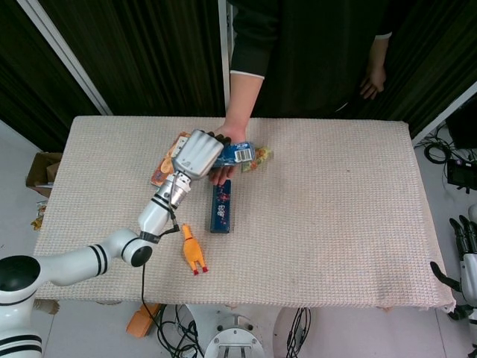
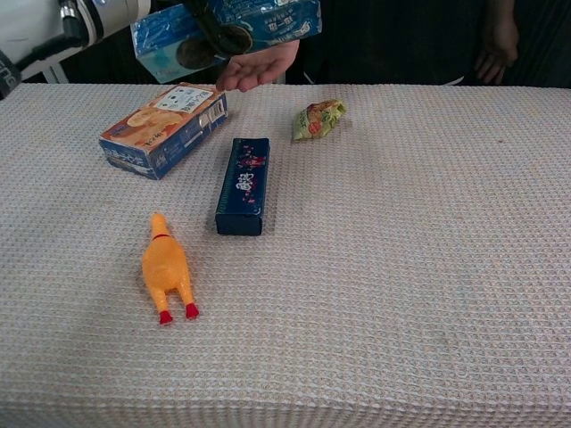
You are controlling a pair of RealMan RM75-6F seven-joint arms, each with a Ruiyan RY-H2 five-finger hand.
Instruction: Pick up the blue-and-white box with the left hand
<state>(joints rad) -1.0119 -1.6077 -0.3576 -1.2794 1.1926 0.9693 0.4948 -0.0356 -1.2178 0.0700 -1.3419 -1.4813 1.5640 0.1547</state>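
Blue-and-white box [image 2: 227, 31], light stiff cardboard, sits clasped across its middle in my left hand [image 1: 195, 154], above the person's palm [image 2: 259, 69].

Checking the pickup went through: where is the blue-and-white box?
In the left hand, the blue-and-white box is off the table, over the person's palm, behind the orange box.

Right hand [image 1: 468, 257] cut by frame edge
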